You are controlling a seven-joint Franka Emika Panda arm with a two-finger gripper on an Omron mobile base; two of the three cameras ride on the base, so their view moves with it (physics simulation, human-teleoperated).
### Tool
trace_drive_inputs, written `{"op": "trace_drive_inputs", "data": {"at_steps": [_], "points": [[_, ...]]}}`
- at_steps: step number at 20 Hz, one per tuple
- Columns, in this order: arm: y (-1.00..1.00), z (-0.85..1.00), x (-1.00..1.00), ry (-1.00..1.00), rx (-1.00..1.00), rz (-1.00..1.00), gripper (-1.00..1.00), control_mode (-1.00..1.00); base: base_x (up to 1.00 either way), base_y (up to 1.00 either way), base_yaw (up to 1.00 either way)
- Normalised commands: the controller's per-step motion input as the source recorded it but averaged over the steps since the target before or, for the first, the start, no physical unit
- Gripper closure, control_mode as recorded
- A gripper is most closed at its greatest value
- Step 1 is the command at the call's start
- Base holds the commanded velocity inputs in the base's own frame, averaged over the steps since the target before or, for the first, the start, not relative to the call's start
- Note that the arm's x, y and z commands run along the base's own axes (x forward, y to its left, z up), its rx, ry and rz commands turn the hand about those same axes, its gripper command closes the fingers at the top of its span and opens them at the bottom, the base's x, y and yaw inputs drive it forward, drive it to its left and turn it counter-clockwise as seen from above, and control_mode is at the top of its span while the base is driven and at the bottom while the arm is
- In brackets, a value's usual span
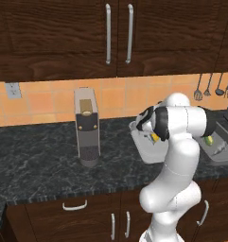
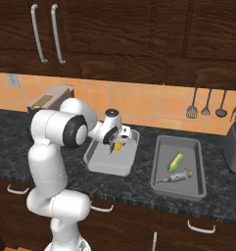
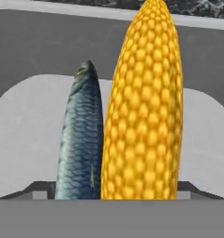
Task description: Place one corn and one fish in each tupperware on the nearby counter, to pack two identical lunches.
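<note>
2 items, corn [image 3: 143, 107] beside fish [image 3: 81, 144], hide end effector [image 2: 114, 145]; jaw state unclear.

A grey coffee machine [image 1: 87, 127] stands upright against the orange tile backsplash [image 1: 44, 101]. Utensils [image 2: 206, 105] hang on the wall. A wall outlet [image 1: 13, 90] sits on the tiles. Dark wood cabinets [image 1: 58, 33] hang above.

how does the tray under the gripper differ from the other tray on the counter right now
The left tray sits beneath the gripper; the right tray has nothing over it. In the left tray a corn and a fish show from the base, partly hidden; the right tray's corn and fish lie in plain sight. Both are shallow light-grey rectangles on the counter.
</note>
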Motion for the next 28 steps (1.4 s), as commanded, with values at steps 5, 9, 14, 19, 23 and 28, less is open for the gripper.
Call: {"op": "trace_drive_inputs", "data": {"at_steps": [5, 9, 14, 19, 23, 28], "points": [[0.0, 0.7, -0.54, -0.23, -0.01, -0.02, -1.0, -1.0, 0.0, 0.0, 0.0], [0.0, 0.96, -0.68, -0.02, 0.0, -0.1, -1.0, -1.0, 0.0, 0.0, 0.0], [-0.14, 0.93, -0.99, 0.0, 0.0, -0.15, -1.0, -1.0, 0.0, 0.0, 0.0], [-0.42, 0.72, -1.0, -0.03, 0.02, -0.13, -1.0, -1.0, 0.0, 0.0, 0.0], [-0.94, 0.22, -1.0, -0.1, 0.15, -0.13, -1.0, -1.0, 0.0, 0.0, 0.0], [-1.0, 0.01, -0.94, -0.18, 0.1, -0.11, -1.0, -1.0, 0.0, 0.0, 0.0]]}}
